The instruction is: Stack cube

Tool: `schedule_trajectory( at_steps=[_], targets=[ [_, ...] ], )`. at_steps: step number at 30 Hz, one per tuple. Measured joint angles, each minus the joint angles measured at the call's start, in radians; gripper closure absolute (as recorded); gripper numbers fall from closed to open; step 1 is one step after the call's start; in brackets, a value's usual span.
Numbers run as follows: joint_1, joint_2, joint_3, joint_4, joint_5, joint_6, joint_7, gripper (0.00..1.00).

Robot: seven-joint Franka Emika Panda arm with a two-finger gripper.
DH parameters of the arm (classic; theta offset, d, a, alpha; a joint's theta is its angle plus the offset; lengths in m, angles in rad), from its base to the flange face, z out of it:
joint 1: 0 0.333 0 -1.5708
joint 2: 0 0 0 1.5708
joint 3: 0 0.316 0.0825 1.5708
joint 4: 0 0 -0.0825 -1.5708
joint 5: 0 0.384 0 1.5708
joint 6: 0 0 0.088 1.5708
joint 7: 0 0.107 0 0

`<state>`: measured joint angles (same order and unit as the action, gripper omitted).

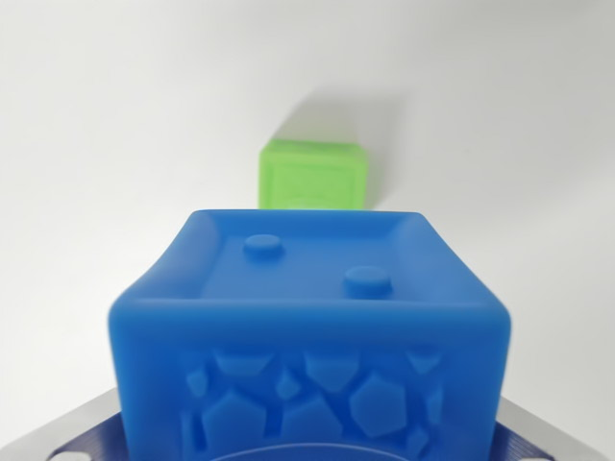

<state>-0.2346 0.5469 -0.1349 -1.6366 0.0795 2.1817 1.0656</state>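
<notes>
- White surface (115, 125) filling the whole background, plain and evenly lit, with a soft shadow behind the far cube.
- Blue cube (312, 331) dominating the lower half of the wrist view, very close to the camera and slightly blurred; top face recessed inside a raised rim, bearing two round studs; near face covered with raised polygon shapes.
- Gripper (307, 451) barely visible: only grey metal corners and dark blue parts at the bottom edge, on either side of the blue cube's base; fingertips hidden, so cannot tell whether spread, closed or clamped on the blue cube.
- Green cube (315, 176) small and farther off, resting on the white surface just beyond the blue cube's far edge, near the middle of the view; embossed frame on its facing side.
</notes>
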Motion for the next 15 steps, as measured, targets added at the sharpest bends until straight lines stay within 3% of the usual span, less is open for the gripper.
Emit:
schedule_trajectory(
  at_steps=[15],
  targets=[
    [-0.001, 0.066, 0.002, -0.003, 0.01, 0.061, 0.001, 1.0]
  ],
)
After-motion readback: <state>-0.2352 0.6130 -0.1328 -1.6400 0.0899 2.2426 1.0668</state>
